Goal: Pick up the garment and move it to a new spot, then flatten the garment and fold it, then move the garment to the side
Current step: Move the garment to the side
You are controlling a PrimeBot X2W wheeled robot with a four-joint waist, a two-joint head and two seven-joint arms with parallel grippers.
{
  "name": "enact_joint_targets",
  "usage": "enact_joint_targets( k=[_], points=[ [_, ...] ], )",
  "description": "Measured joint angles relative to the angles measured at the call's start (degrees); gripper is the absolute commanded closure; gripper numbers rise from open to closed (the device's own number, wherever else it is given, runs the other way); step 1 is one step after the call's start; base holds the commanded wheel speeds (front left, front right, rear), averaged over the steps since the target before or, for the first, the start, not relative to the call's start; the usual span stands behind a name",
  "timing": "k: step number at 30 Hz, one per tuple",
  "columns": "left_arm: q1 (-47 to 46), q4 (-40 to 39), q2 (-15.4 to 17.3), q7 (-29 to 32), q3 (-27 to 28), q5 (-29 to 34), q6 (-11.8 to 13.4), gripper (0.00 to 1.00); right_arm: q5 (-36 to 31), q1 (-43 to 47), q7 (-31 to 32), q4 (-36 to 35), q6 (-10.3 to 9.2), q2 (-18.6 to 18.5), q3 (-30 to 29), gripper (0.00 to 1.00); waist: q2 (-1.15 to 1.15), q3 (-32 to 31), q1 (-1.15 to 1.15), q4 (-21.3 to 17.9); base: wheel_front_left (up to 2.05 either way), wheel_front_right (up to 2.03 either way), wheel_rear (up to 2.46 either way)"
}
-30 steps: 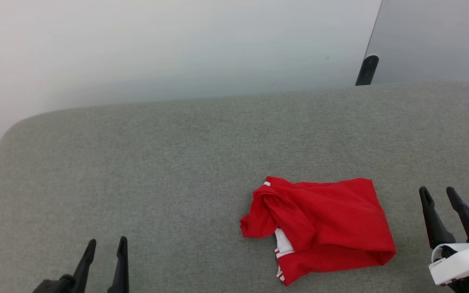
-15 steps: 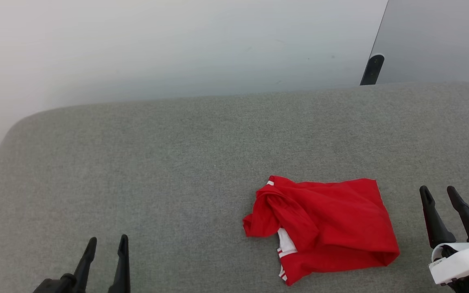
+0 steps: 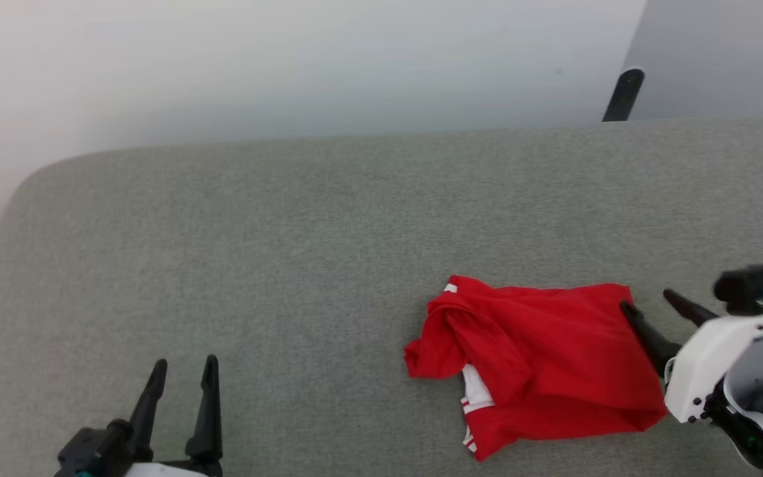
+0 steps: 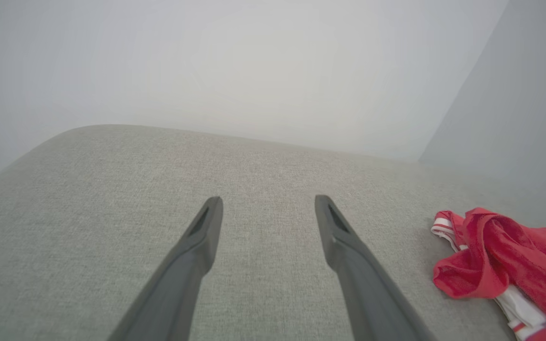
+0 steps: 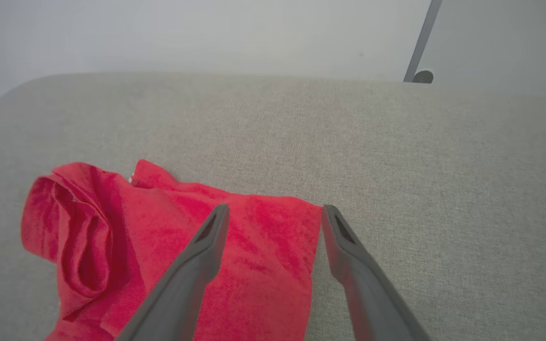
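Note:
The garment (image 3: 540, 361), a small red shirt with white panels and striped trim, lies crumpled on the grey surface (image 3: 289, 265), right of centre. My right gripper (image 3: 650, 305) is open at the garment's far right corner, one finger over the red cloth and the other over bare grey fabric. In the right wrist view the garment (image 5: 168, 255) spreads under that gripper (image 5: 275, 210), whose fingers straddle its right edge. My left gripper (image 3: 183, 368) stands open at the lower left, well away from the shirt. The left wrist view has this gripper (image 4: 268, 201) over bare fabric with the garment (image 4: 505, 265) off to its right.
The grey padded surface curves off at its rounded far left corner (image 3: 44, 179). A pale wall (image 3: 289, 66) stands behind it. A dark post (image 3: 623, 93) rises beyond the far edge at the right.
My right gripper has swung left and forward, from beside the garment to its far right corner. The left gripper has hardly moved. The camera has shifted slightly.

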Motion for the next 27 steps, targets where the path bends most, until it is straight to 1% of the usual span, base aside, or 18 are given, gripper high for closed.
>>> enact_joint_targets(
  k=[3,5,8,12,15,22,23,24,26,27],
  points=[
    [-1.1,0.4,0.0,0.0,-0.3,0.0,0.0,0.00,-0.3,-2.4,10.4,1.4,0.00,-1.4,2.8,0.00,0.00,0.7,0.00,0.9,0.00,0.00,0.00],
    [-1.6,0.9,-0.1,0.0,-0.7,0.0,-0.2,0.00,-0.2,-2.6,17.5,1.7,0.00,-3.1,4.6,0.00,0.00,1.2,0.00,1.6,0.00,0.00,0.00],
    [-2.4,1.1,-0.4,0.0,-0.9,0.0,-0.2,0.00,0.6,-3.0,23.3,2.1,0.00,-3.6,2.2,0.00,0.00,2.1,0.00,2.6,0.00,0.00,0.00],
    [-3.3,1.1,-0.9,0.0,-0.8,0.0,-0.2,0.00,-0.7,-3.2,27.7,1.2,0.00,-3.5,-1.0,0.00,0.00,3.6,0.00,3.5,0.00,0.00,0.00],
    [-3.9,1.2,-1.1,0.0,-0.9,0.0,-0.2,0.00,-1.5,-3.0,30.3,0.8,0.00,-2.5,-2.8,0.00,0.00,4.9,0.00,4.1,0.00,0.00,0.00],
    [-6.5,1.7,-1.4,0.0,-2.0,0.0,-0.2,0.00,-2.8,-1.8,32.7,0.7,0.00,-0.5,-5.7,0.00,0.00,7.8,0.00,5.2,0.00,0.00,0.00],
    [-6.8,1.8,-1.4,0.0,-2.2,-0.1,-0.2,0.00,-2.7,-1.7,32.5,0.7,0.00,-0.1,-6.1,0.26,0.00,8.2,0.00,5.4,0.00,0.00,0.00],
    [-7.0,1.8,-1.3,0.0,-2.3,-0.1,-0.2,0.00,-2.6,-1.7,32.1,0.7,0.00,0.3,-6.6,0.26,0.00,8.5,0.00,5.5,0.00,0.00,0.00],
    [-7.2,2.2,-1.3,0.0,-2.4,-0.2,-0.2,0.00,-2.3,-1.7,31.2,0.6,0.00,0.9,-7.1,0.87,0.00,8.9,0.00,5.5,0.00,0.00,0.00],
    [-7.3,2.3,-1.2,0.0,-2.4,-0.3,-0.2,0.00,-2.2,-1.7,30.5,0.7,0.00,1.4,-7.7,0.87,0.00,9.0,0.00,5.4,0.00,0.00,0.00]
  ],
)
